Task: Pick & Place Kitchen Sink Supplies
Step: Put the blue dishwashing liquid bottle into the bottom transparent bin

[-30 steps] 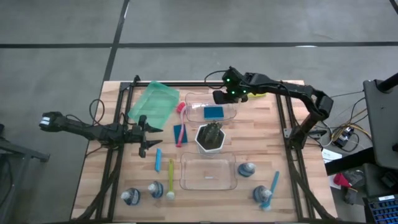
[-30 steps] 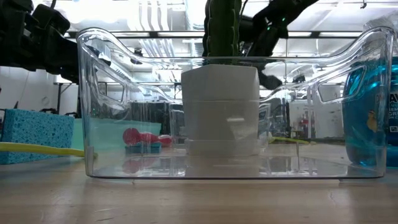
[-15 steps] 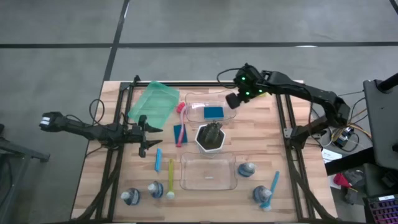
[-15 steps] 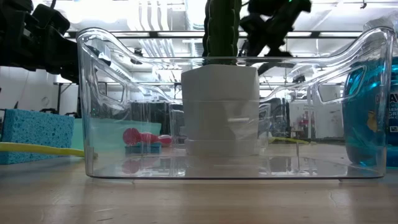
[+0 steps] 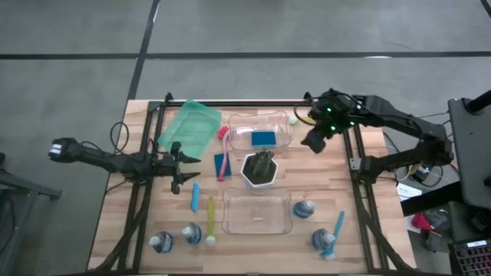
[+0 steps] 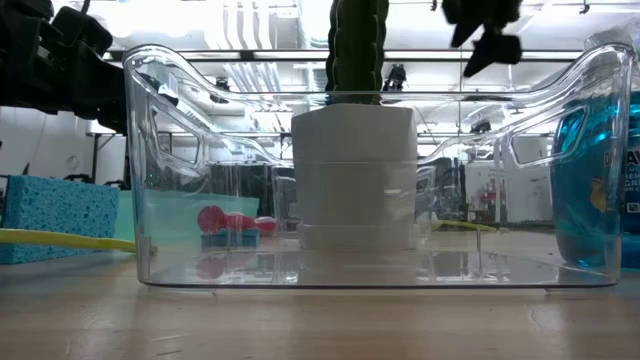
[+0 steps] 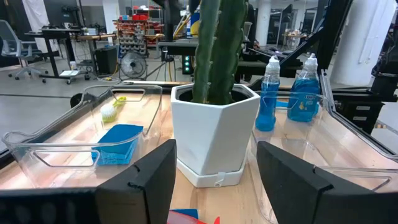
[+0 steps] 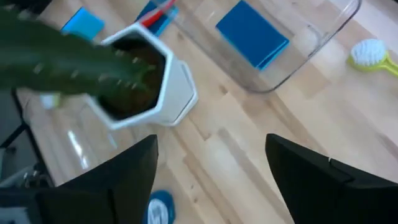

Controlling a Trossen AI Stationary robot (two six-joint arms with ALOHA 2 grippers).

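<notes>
A blue sponge (image 5: pixel 263 139) lies flat on the floor of the far clear bin (image 5: pixel 261 123). My right gripper (image 5: pixel 313 140) hovers open to the right of that bin, with nothing between its fingers (image 8: pixel 118 180). A second blue sponge (image 5: pixel 219 164) lies on the table under a pink brush (image 5: pixel 223 148). My left gripper (image 5: pixel 178 165) stands open just left of them, well above the table, pointing toward the white pot (image 7: pixel 211 134). A blue brush (image 5: pixel 195 197), a yellow brush (image 5: pixel 211 221) and several bottles of blue liquid (image 5: pixel 304 208) are spread along the near side.
The white hexagonal pot with its dark plant (image 5: pixel 261 169) stands between the far bin and the near clear bin (image 5: pixel 257 211). A green tray (image 5: pixel 188 129) lies at the far left. A small white-headed brush (image 5: pixel 292 119) lies by the far bin's right end. Dark rails (image 5: pixel 349 153) border the table.
My right gripper has left its place over the far bin's right end. It has travelled toward the table's right edge and a little toward the near edge. The sponge in the bin has stayed where it lay.
</notes>
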